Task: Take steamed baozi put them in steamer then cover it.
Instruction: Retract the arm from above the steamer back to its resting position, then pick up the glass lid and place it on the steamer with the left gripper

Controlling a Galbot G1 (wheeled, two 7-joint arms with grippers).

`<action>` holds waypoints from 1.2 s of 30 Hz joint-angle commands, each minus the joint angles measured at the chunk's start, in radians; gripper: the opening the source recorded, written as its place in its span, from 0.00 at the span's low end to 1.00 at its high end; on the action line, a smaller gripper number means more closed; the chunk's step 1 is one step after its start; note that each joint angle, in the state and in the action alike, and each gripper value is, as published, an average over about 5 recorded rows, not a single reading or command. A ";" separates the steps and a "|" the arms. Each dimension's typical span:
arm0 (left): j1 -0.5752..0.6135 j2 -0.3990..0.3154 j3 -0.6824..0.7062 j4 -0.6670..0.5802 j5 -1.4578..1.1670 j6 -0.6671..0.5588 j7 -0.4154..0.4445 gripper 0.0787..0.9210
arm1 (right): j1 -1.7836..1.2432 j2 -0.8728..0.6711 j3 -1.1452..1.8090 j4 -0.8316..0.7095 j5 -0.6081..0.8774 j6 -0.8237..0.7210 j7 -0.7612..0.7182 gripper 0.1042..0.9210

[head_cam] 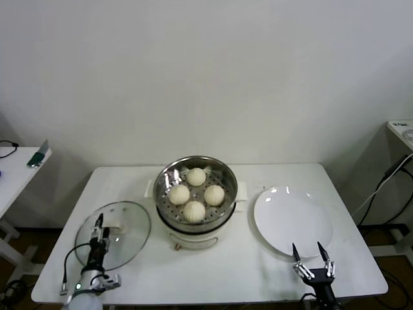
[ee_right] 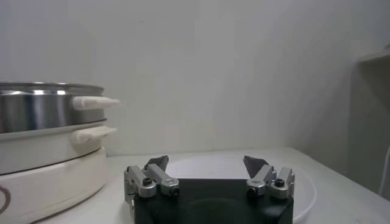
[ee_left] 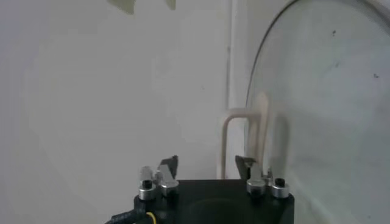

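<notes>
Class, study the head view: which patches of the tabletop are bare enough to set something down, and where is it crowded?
Bare: the table strip right of the plate, and the front edge between lid and right gripper. Crowded: the steamer, holding four baozi, and around the left gripper over the lid.

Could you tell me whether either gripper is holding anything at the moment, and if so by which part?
Nothing is held. The left gripper hangs open over the lid, near its handle; the right gripper is open by the plate.
</notes>
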 commanded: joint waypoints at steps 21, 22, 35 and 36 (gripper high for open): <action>0.107 0.082 0.004 -0.350 -0.163 0.153 0.125 0.07 | -0.003 0.000 0.009 0.024 -0.016 0.001 0.006 0.88; 0.114 0.097 0.001 -0.386 -0.175 0.181 0.143 0.07 | -0.002 0.001 0.011 0.024 -0.026 -0.002 0.011 0.88; 0.073 0.267 0.069 -0.756 -0.264 0.544 0.439 0.07 | 0.029 0.018 0.029 0.028 -0.145 -0.103 0.086 0.88; 0.063 0.268 0.093 -0.767 -0.250 0.561 0.447 0.07 | 0.032 0.018 0.029 0.028 -0.148 -0.107 0.087 0.88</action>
